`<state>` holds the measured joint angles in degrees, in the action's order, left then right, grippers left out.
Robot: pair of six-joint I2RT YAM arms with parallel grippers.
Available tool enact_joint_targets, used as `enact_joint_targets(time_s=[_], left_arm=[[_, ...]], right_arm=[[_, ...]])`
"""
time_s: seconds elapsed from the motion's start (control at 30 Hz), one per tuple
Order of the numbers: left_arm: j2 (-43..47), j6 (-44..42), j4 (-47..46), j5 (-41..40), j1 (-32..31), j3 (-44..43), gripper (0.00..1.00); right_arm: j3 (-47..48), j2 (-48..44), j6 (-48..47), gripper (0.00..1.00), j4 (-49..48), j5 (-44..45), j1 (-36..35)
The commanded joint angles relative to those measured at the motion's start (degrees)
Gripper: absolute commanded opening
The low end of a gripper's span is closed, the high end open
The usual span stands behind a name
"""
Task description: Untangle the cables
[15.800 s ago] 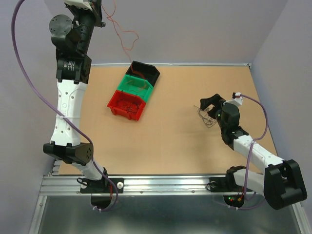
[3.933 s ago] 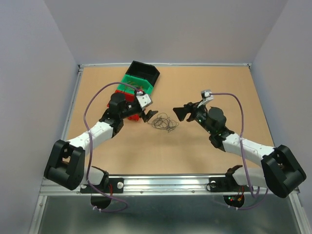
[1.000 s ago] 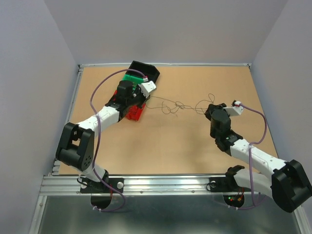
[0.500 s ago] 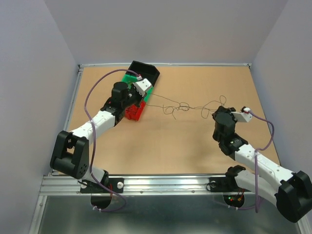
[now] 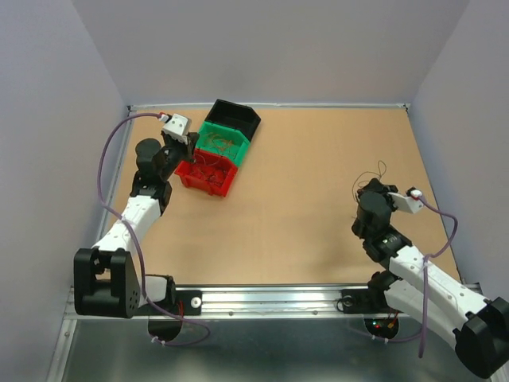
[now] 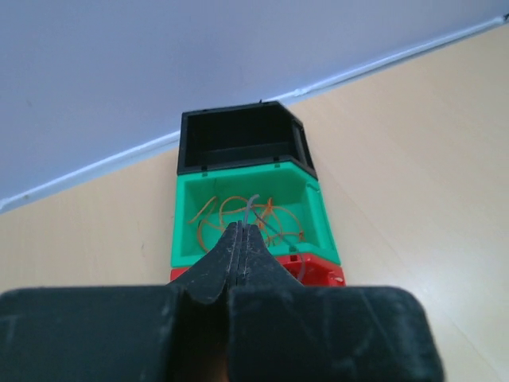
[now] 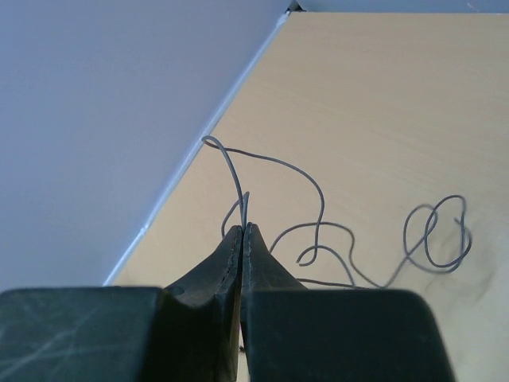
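Note:
My left gripper (image 5: 188, 143) sits at the left side of the bins, shut on a thin grey cable (image 6: 250, 208) that pokes out past its tips (image 6: 241, 227) and trails over the green bin (image 6: 238, 177). Orange cables (image 6: 274, 215) lie coiled in that green bin (image 5: 221, 139). At the table's right side my right gripper (image 5: 372, 185) is shut on a dark grey cable (image 7: 236, 179), which rises from its tips (image 7: 242, 228) and runs in loops over the tabletop. No strand joins the two grippers.
Three bins stand in a row at the back left: black (image 5: 237, 117), green, and red (image 5: 207, 171) with thin strands inside. The right gripper is close to the table's right edge and wall (image 7: 183, 167).
The knotted strands stretched between both grippers have parted. My left gripper swung left past the bins with its strand; my right gripper drew back to the right with the dark grey cable.

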<state>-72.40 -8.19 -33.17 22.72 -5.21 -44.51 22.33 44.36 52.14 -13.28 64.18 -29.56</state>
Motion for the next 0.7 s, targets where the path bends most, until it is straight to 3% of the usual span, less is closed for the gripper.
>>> enact_joint_targets(time_s=[0.0, 0.13, 0.27, 0.67], left_arm=[[4.98, 1.86, -6.56, 1.80, -0.41, 0.22, 0.00], [5.69, 2.73, -4.81, 6.19, -0.41, -3.29, 0.00], [2.53, 3.09, 2.38, 8.30, -0.41, -13.72, 0.00], [-13.19, 0.19, 7.41, 7.51, -0.50, -38.51, 0.00]], right_arm=[[0.44, 1.17, 1.91, 0.01, -0.17, 1.65, 0.29], [1.14, 3.71, 2.62, 0.01, -0.17, -1.86, 0.29], [2.54, 7.31, 1.91, 0.01, -0.17, -3.62, 0.21], [3.25, 8.81, 1.91, 0.01, -0.17, -5.56, 0.29]])
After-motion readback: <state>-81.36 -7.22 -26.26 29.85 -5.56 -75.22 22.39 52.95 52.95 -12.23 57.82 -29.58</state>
